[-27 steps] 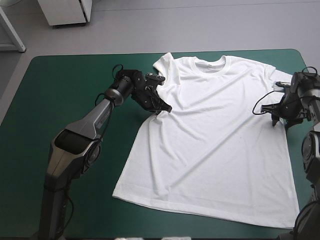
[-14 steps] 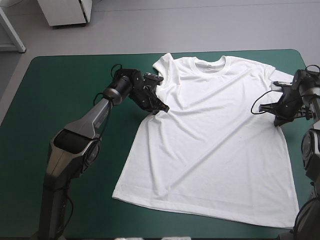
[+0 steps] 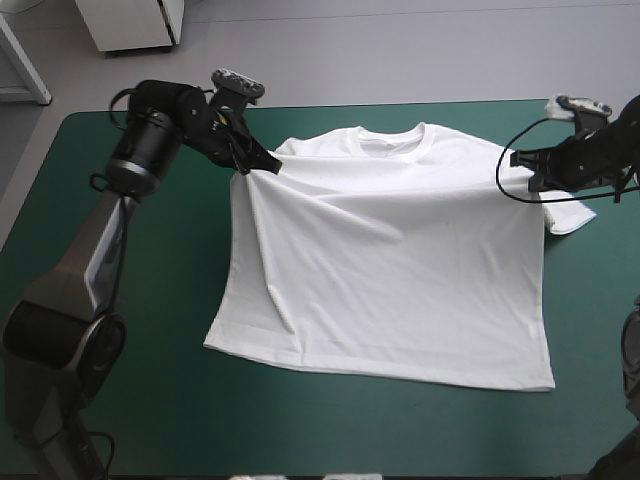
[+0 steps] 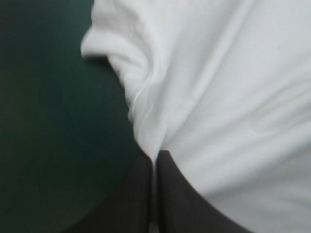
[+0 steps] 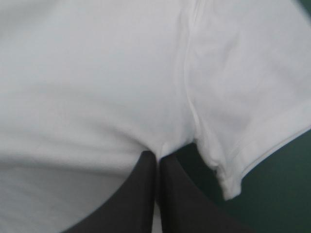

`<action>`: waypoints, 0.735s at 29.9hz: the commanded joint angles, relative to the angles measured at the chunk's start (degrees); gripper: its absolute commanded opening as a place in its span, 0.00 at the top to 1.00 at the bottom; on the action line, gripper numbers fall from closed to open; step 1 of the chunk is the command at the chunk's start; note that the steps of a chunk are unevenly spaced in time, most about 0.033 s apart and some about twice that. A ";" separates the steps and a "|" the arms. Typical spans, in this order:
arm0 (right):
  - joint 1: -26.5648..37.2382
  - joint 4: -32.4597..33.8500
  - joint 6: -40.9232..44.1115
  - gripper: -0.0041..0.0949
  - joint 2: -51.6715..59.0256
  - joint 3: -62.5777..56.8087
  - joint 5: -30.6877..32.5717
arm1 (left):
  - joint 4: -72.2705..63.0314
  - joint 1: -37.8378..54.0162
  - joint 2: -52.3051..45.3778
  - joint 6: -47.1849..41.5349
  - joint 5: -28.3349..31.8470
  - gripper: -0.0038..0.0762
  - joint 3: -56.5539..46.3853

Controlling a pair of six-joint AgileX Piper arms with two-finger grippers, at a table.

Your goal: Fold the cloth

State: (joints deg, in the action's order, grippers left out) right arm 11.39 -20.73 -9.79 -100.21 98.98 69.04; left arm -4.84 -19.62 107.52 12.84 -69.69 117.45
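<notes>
Two hands hold one T-shirt (image 3: 390, 280) by its sides, just below the sleeves. At the left, the left hand (image 3: 266, 165) is pinched all but closed on the cloth at the side, below the sleeve. In its wrist view a ridge of fabric runs out from between the black fingers. From there the T-shirt spans the middle of the teal-green tabletop (image 3: 120, 400). Its chest looks raised and pulled taut between the grips, its collar end lies toward the far edge, and its hem lies on the cover nearer the robot. Creases fan from each grip down toward the hem. At the right, the right hand (image 3: 535, 183) is likewise clamped nearly closed on the other side, and the sleeve (image 3: 572, 215) beyond it droops loose.

I judge this to be the start of lifting the whole shirt off the table. The next move calls for both hands to travel together up and toward the far edge, with the cloth taut so the shirt lifts off the table. They should let go only once the layer lies flat.
</notes>
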 commanded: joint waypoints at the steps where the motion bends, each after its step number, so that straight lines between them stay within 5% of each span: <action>1: 0.17 -4.82 -1.27 0.97 7.84 4.78 -0.73 | 1.57 0.15 -9.45 -1.14 1.48 0.96 1.87; 15: 0.17 -16.56 -3.83 0.97 22.68 10.39 -0.14 | 8.89 0.15 -27.27 -6.17 -2.18 0.96 1.87; 22: -1.51 -17.40 -4.67 0.97 25.47 10.39 -0.85 | 8.90 0.15 -29.64 -7.54 -1.87 0.96 0.41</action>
State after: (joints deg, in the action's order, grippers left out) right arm 10.74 -35.92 -13.30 -76.49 107.70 71.93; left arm 3.63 -19.62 79.76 6.17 -71.88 117.56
